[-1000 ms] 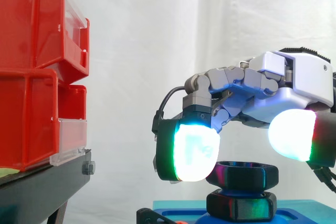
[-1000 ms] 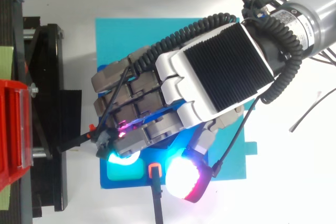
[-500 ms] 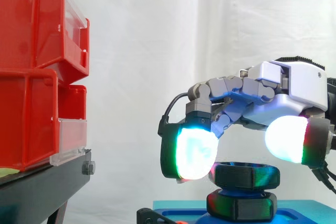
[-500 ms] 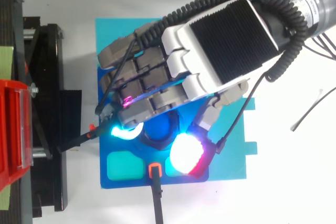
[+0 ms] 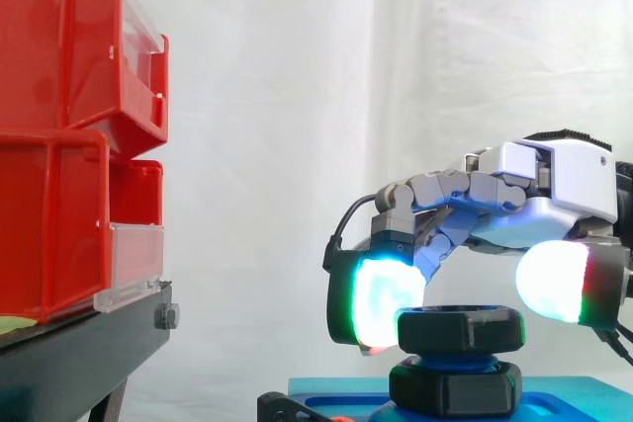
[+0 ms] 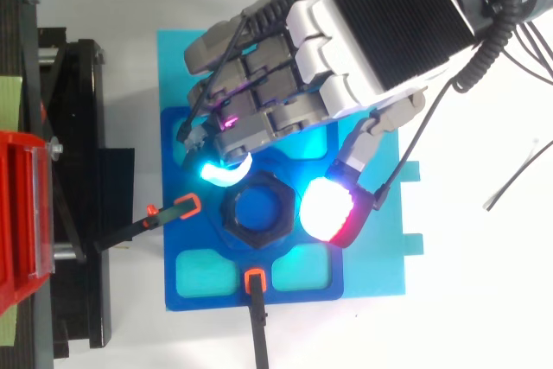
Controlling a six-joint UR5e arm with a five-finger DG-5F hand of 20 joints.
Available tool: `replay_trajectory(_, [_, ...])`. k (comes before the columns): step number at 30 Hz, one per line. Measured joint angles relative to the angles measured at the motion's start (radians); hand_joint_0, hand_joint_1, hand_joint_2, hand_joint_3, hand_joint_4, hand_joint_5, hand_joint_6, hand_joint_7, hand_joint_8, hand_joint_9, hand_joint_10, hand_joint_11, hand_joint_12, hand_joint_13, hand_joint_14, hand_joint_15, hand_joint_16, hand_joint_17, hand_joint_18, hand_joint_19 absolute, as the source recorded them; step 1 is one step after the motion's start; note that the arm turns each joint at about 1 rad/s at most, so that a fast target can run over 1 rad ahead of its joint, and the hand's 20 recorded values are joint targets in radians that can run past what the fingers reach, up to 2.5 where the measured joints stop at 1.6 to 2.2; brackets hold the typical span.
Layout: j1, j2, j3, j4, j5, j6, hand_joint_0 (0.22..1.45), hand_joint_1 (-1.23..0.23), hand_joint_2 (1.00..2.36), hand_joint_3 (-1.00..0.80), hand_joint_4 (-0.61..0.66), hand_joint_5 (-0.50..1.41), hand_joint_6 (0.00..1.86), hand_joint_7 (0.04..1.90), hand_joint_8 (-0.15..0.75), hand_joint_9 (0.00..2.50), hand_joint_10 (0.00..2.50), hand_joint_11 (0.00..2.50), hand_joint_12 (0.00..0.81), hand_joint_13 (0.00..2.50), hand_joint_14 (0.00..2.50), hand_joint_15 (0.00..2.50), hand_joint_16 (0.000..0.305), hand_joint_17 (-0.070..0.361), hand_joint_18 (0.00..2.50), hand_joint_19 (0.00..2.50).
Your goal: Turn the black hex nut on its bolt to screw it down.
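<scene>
Although the hand [image 6: 380, 28] hangs close over the black hex nut [image 6: 257, 213], it does not yet grip the nut. The nut sits in the lower middle of the top view, above a black hex base [image 5: 455, 387] on a blue fixture [image 6: 207, 304]. It looks stiff, light and smooth, so two opposite flats probably give the safest hold.

The side camera sits close and level with the black hex nut [image 5: 460, 328], with the red bins [image 5: 59, 145] at 9 o'clock and the hand [image 5: 554, 185] at 3. The top camera looks straight down (taking in more ground), with the arm at 1 o'clock. Both views share the nut, hand and bins.
</scene>
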Motion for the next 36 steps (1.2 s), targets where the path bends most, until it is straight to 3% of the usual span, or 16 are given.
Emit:
replay_trajectory(10, [-0.008,0.001,0.0,0.037,-0.005,0.013,0.47,-0.33,1.0,-0.5,0.13,-0.1,0.5,1.14,0.186,0.81,0.01,0.35,0.25,0.68,0.01,0.35,0.031,0.07,0.43,0.32])
replay_trajectory(20, [0.01,0.001,0.022,0.098,-0.004,0.051,0.47,-0.33,1.0,-0.5,0.12,-0.1,0.5,1.14,0.187,0.81,0.01,0.35,0.252,0.68,0.01,0.35,0.031,0.071,0.43,0.33])
replay_trajectory(27, [0.038,0.0,0.023,0.101,0.01,0.042,0.47,-0.33,1.0,-0.5,0.12,-0.1,0.5,1.14,0.19,0.81,0.01,0.36,0.255,0.69,0.01,0.35,0.031,0.071,0.43,0.32])
replay_trajectory(36, [0.086,0.001,0.024,0.04,0.073,-0.012,0.47,-0.33,1.0,-0.5,0.12,-0.1,0.5,1.14,0.189,0.81,0.01,0.36,0.255,0.69,0.01,0.35,0.031,0.07,0.43,0.32])
